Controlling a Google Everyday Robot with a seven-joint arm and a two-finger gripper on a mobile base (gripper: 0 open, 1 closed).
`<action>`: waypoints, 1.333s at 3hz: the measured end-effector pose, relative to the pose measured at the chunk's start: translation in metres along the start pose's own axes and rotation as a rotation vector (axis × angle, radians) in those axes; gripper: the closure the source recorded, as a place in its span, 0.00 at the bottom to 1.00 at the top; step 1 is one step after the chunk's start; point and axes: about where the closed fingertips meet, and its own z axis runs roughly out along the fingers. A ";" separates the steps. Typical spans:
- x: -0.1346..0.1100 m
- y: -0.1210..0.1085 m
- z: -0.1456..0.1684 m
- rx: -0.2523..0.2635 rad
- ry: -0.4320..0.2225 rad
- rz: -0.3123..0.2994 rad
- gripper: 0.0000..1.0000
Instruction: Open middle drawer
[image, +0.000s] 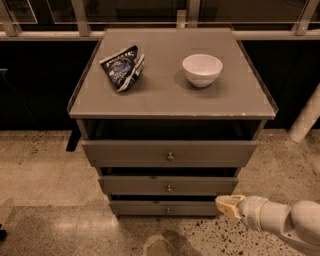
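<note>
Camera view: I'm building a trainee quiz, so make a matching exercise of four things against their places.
Things:
1. white bowl
2. chip bag
3. middle drawer
4. gripper

Places:
A. low, by the right end of the bottom drawer
B. cabinet top, right side
C. second front down
D. cabinet top, left side

Pairs: 1-B, 2-D, 3-C, 4-A
</note>
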 end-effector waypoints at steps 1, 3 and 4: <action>0.002 -0.010 0.031 0.036 -0.059 0.009 1.00; -0.013 -0.051 0.087 0.160 -0.157 0.005 1.00; -0.012 -0.054 0.088 0.170 -0.158 0.010 1.00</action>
